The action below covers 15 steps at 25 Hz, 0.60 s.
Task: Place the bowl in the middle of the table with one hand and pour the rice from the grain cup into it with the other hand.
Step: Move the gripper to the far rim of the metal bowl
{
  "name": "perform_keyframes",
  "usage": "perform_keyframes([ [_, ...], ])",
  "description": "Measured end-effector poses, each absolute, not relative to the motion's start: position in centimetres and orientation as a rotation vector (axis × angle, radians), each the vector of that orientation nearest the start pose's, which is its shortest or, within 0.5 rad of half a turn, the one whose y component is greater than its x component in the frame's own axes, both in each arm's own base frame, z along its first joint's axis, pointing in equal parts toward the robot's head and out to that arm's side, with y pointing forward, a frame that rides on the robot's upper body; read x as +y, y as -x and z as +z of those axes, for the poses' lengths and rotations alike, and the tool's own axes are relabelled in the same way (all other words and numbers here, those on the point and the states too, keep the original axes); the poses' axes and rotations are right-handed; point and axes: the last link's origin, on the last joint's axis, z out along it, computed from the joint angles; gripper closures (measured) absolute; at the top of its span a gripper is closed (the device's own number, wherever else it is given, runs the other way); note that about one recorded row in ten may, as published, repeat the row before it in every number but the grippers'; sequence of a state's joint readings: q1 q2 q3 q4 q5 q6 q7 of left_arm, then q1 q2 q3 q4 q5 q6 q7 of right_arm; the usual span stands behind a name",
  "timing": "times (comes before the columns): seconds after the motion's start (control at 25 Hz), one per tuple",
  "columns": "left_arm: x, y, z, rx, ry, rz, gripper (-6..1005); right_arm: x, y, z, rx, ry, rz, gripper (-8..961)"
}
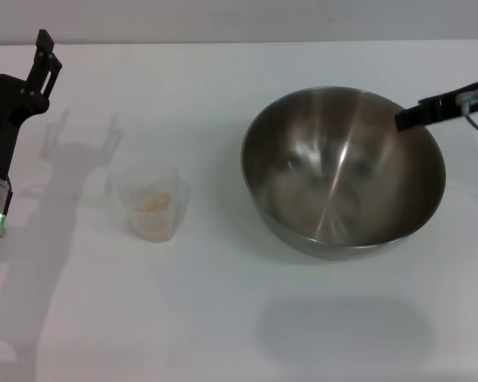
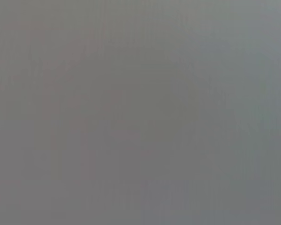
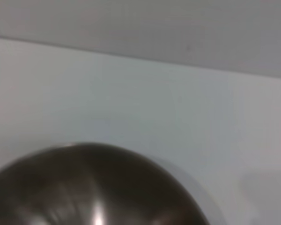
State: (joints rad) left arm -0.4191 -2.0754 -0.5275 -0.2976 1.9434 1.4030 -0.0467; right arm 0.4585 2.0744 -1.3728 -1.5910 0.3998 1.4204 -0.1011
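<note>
While right pincer [image 1: 406, 119] hovers open above bowl [image 1: 342, 171], grain cup [image 1: 151, 200] sits near spread left pincer [image 1: 16, 49].

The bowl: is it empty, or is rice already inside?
Empty: the bowl shows only bare steel inside. The rice is in the upright grain cup.
</note>
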Motion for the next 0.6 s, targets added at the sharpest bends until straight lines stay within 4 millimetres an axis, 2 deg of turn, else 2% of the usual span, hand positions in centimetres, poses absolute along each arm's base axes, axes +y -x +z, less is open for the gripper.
perform_keyframes([
  [0.44,32.0,28.4,-1.3,-0.394,1.497,-0.923,185,36.7,-21.4,2.9,1.321,2.095,-0.289,355],
  [0.6,32.0,28.3,-1.3,-0.394,1.497,-0.924,185,36.8,-21.4,2.3,1.329,2.123,-0.279,382],
])
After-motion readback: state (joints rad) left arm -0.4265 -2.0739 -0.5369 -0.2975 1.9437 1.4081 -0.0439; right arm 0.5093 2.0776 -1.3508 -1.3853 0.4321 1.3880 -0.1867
